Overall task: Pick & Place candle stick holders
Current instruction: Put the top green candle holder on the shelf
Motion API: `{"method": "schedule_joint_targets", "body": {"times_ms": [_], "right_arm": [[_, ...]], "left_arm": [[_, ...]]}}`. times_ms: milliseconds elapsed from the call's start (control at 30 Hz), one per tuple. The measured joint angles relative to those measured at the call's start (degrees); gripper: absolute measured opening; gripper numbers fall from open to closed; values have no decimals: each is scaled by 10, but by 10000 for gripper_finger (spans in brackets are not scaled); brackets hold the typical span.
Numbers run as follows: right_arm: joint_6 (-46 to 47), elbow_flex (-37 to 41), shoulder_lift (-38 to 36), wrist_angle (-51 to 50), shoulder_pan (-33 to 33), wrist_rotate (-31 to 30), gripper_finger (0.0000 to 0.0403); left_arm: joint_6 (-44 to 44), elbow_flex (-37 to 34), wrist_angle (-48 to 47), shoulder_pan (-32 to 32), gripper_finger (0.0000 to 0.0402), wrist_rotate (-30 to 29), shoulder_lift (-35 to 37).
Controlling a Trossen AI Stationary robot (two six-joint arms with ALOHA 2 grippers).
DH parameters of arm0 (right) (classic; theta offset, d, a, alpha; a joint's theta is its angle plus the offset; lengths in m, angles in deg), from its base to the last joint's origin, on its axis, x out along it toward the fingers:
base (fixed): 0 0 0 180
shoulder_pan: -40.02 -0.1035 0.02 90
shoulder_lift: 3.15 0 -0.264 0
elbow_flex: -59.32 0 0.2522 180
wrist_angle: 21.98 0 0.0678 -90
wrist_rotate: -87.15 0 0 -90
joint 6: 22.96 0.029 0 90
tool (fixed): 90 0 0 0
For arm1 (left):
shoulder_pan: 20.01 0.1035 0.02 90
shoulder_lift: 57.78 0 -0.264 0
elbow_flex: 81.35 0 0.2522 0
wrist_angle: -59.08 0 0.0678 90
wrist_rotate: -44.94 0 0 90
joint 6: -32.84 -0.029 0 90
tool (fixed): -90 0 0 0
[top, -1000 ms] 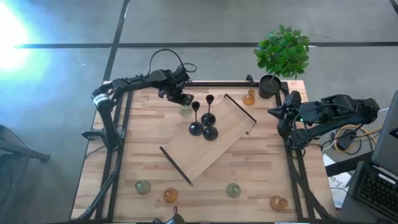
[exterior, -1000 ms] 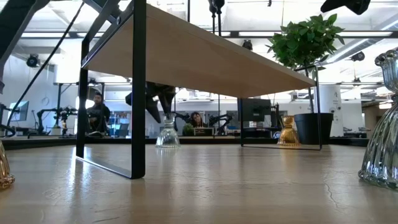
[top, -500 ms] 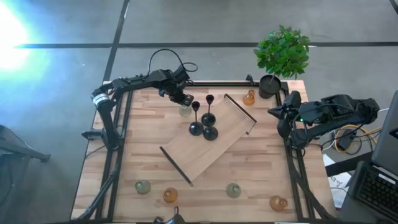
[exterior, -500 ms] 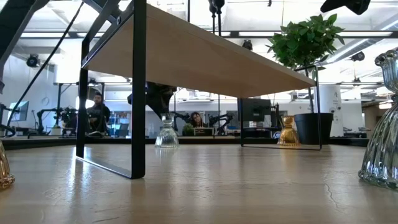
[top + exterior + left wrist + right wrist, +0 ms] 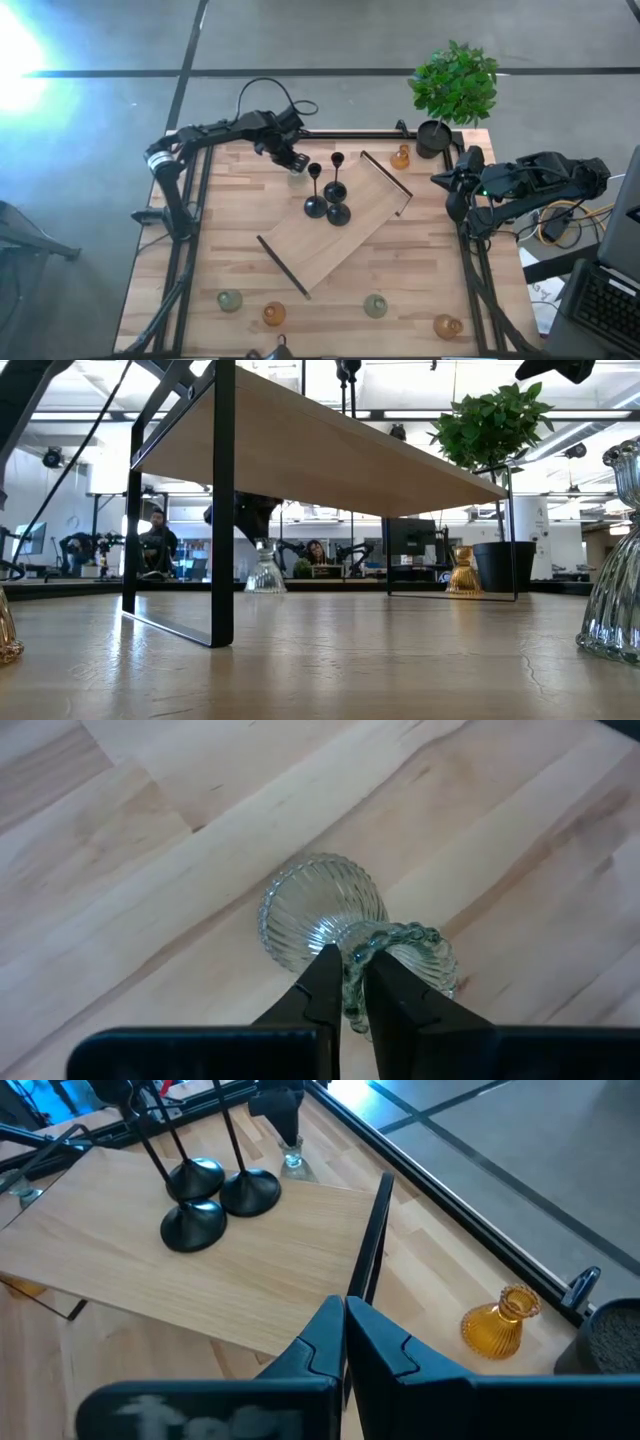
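Observation:
My left gripper point(image 5: 294, 162) is shut on a pale green glass candle stick holder point(image 5: 297, 169) at the table's far side, just left of the raised wooden shelf point(image 5: 345, 235). Three black holders point(image 5: 335, 190) stand by their round bases on that shelf. An amber holder point(image 5: 401, 157) stands on the table at the far right. Along the near edge stand two pale green holders point(image 5: 230, 300) point(image 5: 375, 306) and two amber ones point(image 5: 274, 314) point(image 5: 447, 326). My right gripper point(image 5: 446, 183) waits shut at the right edge, holding nothing. My left gripper pinches the beaded top rim point(image 5: 352, 970) of the pale green holder between its two fingers, one finger point(image 5: 392, 990) inside the cup and one outside. The fingers come from above, pointing down. The holder point(image 5: 265, 573) sits tilted below them; whether its base touches the table I cannot tell.
A black pot with a green plant point(image 5: 436, 138) stands at the far right corner. The shelf's black metal legs point(image 5: 222, 510) rise from the table. People sit in the room beyond the table point(image 5: 155, 540).
My left gripper has shut on the pale green holder's rim and drawn slightly toward the far edge. The holder, upright before, now leans and has shifted a little with the gripper.

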Motion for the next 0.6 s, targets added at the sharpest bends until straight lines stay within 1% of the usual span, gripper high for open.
{"method": "schedule_joint_targets", "body": {"times_ms": [133,300,533,600], "right_arm": [[0,0,0,0,0,0,8],[-1,0,0,-1,0,0,8],[-6,0,0,-2,0,0,8],[-9,0,0,-2,0,0,8]], "left_arm": [[-4,0,-19,0,29,2,21],[-20,1,-52,1,29,10,65],[-39,1,-134,1,29,20,161],[-45,1,-152,1,29,31,192]]}}
